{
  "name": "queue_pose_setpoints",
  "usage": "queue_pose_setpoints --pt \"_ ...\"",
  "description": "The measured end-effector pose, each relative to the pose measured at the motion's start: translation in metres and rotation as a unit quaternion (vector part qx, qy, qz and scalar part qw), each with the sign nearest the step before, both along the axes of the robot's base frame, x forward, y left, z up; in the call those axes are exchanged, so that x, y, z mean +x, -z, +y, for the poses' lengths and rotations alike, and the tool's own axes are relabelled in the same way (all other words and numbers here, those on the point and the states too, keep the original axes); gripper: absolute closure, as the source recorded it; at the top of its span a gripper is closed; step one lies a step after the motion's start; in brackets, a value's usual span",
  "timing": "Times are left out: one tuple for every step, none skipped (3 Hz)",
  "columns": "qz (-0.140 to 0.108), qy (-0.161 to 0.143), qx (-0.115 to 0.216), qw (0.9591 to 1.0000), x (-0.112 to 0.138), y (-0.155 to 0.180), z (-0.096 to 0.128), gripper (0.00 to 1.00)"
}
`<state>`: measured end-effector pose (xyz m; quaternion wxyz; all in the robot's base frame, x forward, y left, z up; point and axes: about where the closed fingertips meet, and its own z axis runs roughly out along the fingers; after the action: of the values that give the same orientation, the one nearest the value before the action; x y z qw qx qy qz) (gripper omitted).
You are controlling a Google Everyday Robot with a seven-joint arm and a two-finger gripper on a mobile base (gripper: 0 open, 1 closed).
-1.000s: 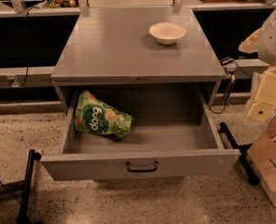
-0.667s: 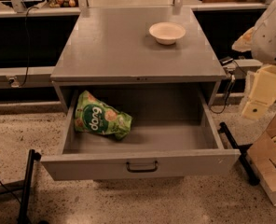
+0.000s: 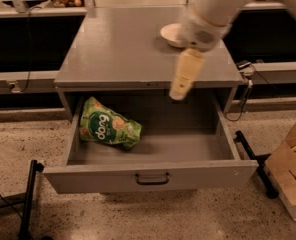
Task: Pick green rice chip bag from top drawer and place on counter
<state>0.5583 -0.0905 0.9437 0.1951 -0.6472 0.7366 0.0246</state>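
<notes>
The green rice chip bag (image 3: 108, 124) lies in the back left corner of the open top drawer (image 3: 153, 176), leaning on the left wall. The counter (image 3: 133, 46) is the grey cabinet top above it. My gripper (image 3: 180, 86) hangs at the end of the white arm that reaches in from the upper right. It is over the counter's front edge and the drawer's back middle, to the right of the bag and apart from it. It holds nothing that I can see.
A white bowl (image 3: 170, 34) stands on the counter at the right, partly behind my arm. A cardboard box (image 3: 293, 176) sits on the speckled floor at right. A black stand leg (image 3: 28, 194) is at lower left. Cables hang at the right of the cabinet.
My arm has swung from the far right edge leftward to over the counter's front and the drawer. The bag and drawer have not moved.
</notes>
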Motion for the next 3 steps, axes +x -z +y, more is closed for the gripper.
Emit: queue_pose_setpoints --pt "0.004 -0.014 0.006 0.9999 0.012 0.007 0.020 0.00" --pt "0.002 -0.015 0.021 0.9997 0.018 0.012 0.030 0.00" --pt "0.008 -0.003 0.060 0.9982 0.023 0.045 0.055 0.00"
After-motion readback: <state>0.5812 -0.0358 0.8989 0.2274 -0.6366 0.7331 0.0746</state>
